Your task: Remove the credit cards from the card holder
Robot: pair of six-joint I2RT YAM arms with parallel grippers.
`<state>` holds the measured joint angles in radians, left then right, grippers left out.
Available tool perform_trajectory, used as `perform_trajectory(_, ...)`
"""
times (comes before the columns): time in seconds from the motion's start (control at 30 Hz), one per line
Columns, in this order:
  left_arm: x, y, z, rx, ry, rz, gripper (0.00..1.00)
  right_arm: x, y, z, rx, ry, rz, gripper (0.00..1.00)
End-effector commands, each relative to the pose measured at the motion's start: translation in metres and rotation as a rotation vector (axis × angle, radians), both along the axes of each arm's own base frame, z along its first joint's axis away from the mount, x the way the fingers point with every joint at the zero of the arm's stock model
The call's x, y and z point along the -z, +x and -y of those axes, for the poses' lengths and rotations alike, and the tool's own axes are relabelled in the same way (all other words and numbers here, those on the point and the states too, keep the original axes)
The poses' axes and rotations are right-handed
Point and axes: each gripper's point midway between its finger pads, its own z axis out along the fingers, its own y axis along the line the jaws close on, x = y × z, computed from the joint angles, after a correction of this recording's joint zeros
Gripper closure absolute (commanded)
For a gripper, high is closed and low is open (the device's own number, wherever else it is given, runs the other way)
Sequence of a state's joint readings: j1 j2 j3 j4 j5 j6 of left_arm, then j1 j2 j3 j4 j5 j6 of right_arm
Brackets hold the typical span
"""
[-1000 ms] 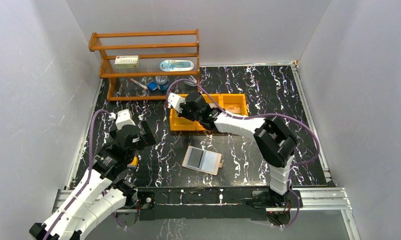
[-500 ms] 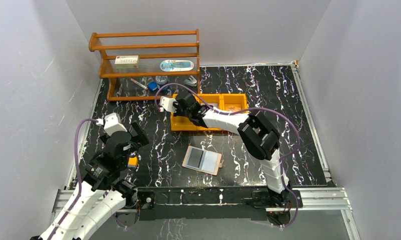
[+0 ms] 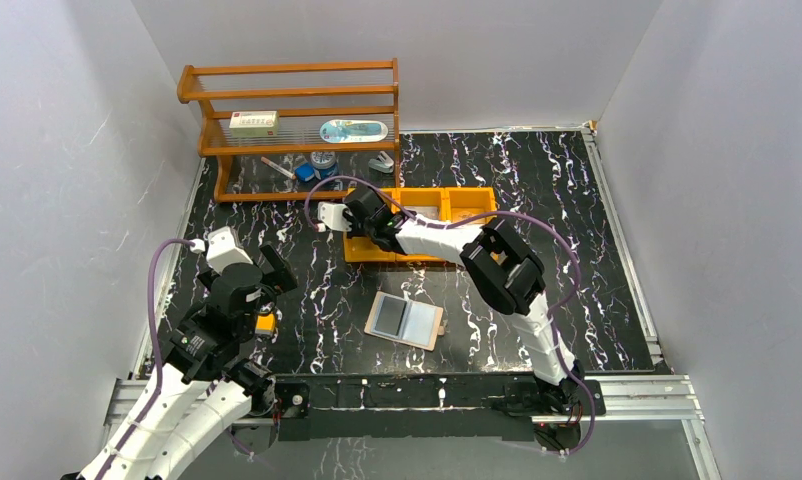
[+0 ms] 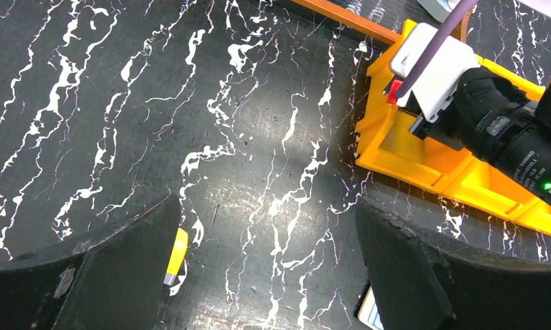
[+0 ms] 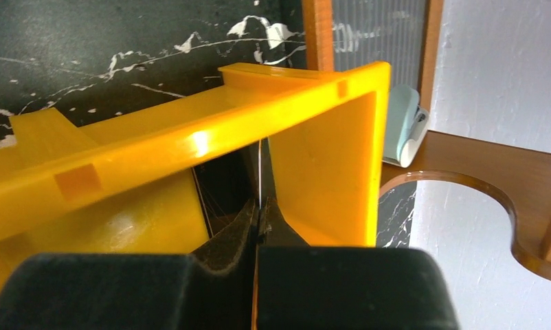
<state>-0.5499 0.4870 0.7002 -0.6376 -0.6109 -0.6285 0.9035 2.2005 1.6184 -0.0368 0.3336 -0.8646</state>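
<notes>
The tan card holder point(image 3: 405, 320) lies open on the black marbled table, its bluish-clear sleeves facing up; one corner of it shows in the left wrist view point(image 4: 367, 313). My right gripper point(image 3: 356, 226) reaches down into the left compartment of the orange tray point(image 3: 469, 194). In the right wrist view its fingers point(image 5: 259, 223) are shut on a thin credit card seen edge-on point(image 5: 260, 172), close to the tray's wall point(image 5: 321, 158). My left gripper point(image 3: 277, 270) is open and empty above bare table, left of the holder point(image 4: 266, 227).
A small yellow object point(image 3: 266, 322) lies by my left gripper point(image 4: 178, 256). A wooden rack point(image 3: 292, 95) at the back holds a box, a blue dish and small items. The tray point(image 4: 424, 165) sits in front of it.
My right gripper has moved down at the tray's left compartment. My left arm drew back to the left, then stayed still.
</notes>
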Motion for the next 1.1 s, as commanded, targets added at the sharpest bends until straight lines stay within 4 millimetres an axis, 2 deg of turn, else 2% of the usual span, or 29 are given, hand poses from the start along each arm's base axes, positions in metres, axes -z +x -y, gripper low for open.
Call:
perform_trajectory(0.0,-0.001,-0.001,-0.007,-0.034,0.012,0.009,0.02,-0.006,0.005,-0.003,-0.007,-0.017,0.012,0.94)
perform_trajectory(0.2,0.001,-0.001,-0.008,-0.036,0.018,0.001,0.02,-0.002,0.001,-0.002,-0.02,-0.027,0.006,0.86)
perform_trajectory(0.33,0.002,0.0,-0.007,-0.035,0.019,-0.004,0.01,-0.005,-0.002,-0.003,-0.034,-0.016,0.0,0.77)
perform_trajectory(0.6,0.005,0.0,-0.007,-0.037,0.029,-0.018,0.02,-0.007,-0.006,-0.005,-0.035,0.024,-0.022,0.68)
perform_trajectory(0.73,0.006,0.0,-0.007,-0.035,0.031,-0.024,0.02,-0.016,-0.01,-0.009,-0.032,0.075,-0.036,0.61)
perform_trajectory(0.9,0.007,0.0,-0.006,-0.033,0.031,-0.027,0.02,-0.031,-0.014,-0.012,-0.025,0.148,-0.042,0.57)
perform_trajectory(1.07,0.007,0.0,-0.006,-0.033,0.03,-0.03,0.02,-0.06,-0.021,-0.014,-0.002,0.278,-0.045,0.53)
